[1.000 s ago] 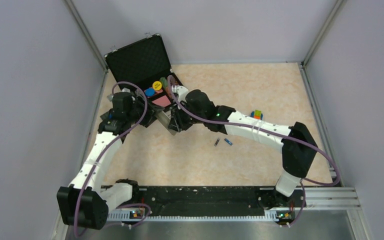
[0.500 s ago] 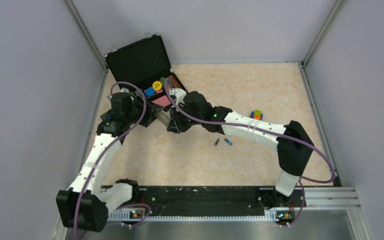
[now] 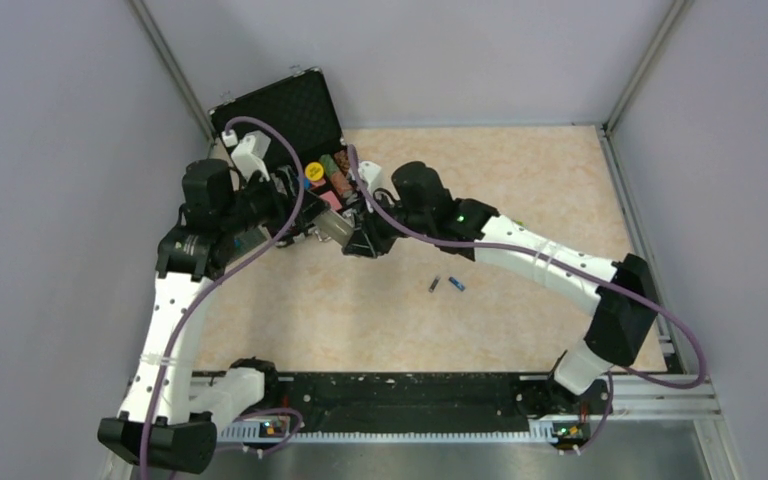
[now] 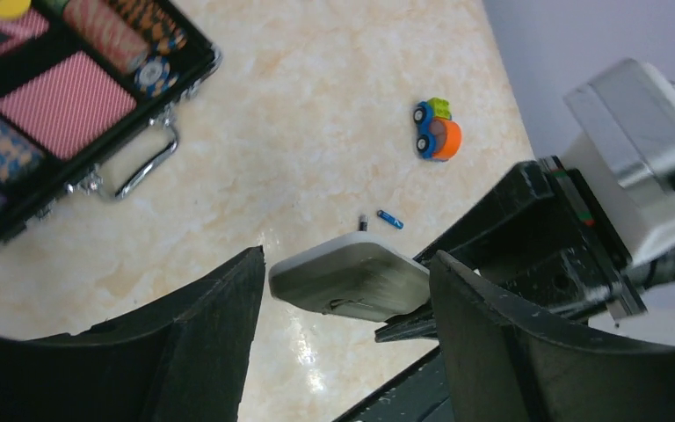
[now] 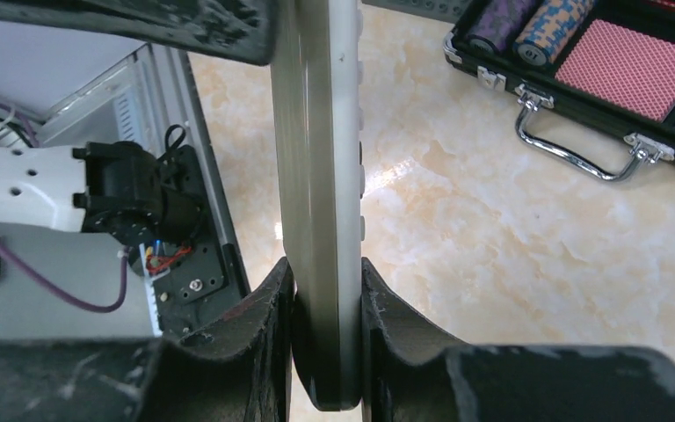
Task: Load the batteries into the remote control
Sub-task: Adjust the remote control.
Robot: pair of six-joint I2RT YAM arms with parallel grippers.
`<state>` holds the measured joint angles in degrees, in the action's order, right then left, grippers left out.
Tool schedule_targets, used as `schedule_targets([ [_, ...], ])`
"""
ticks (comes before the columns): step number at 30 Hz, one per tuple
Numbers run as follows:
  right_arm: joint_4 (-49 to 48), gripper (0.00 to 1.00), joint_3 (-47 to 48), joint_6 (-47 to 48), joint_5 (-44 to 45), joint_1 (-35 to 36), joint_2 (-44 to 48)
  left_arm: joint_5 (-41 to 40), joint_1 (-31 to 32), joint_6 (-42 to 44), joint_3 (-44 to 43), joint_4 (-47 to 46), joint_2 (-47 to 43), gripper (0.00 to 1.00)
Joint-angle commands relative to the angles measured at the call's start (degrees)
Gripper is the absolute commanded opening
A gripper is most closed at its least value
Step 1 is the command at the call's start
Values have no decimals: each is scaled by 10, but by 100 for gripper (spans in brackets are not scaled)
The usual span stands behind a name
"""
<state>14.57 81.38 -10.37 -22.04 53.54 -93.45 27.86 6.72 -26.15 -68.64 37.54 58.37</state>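
Above the marbled beige surface (image 3: 520, 190), beside the open black chip case (image 3: 280, 115): small flat white plastic remote (image 5: 316, 176) clamped in the right gripper (image 5: 325, 286) across button face and greyish back, long axis pointing at the left arm. Left gripper (image 4: 347, 264) jaws apart, straddling its rounded free end, no contact. Slim dark grey battery (image 3: 434, 286) and blue battery (image 3: 457, 284) lie on the surface, well apart from it.

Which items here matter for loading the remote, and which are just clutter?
For the job: remote control, dark grey battery, blue battery.
Lying about: poker chip case, toy car.
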Motion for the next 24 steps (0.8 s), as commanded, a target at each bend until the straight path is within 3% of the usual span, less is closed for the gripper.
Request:
schedule_targets([
  [1, 71, 0, 28, 46, -60, -4, 39, 98, -3, 162, -40, 14, -16, 75],
  [5, 95, 0, 39, 50, -94, -13, 56, 174, -3, 202, -52, 13, -26, 78],
  [8, 113, 0, 51, 48, -151, -21, 64, 246, -3, 239, -61, 6, -35, 89],
  [14, 153, 0, 75, 57, -221, -24, 74, 372, -3, 343, -84, 87, -27, 98],
  [24, 168, 0, 88, 68, -238, -25, 94, 455, -2, 333, -47, 79, -26, 94],
])
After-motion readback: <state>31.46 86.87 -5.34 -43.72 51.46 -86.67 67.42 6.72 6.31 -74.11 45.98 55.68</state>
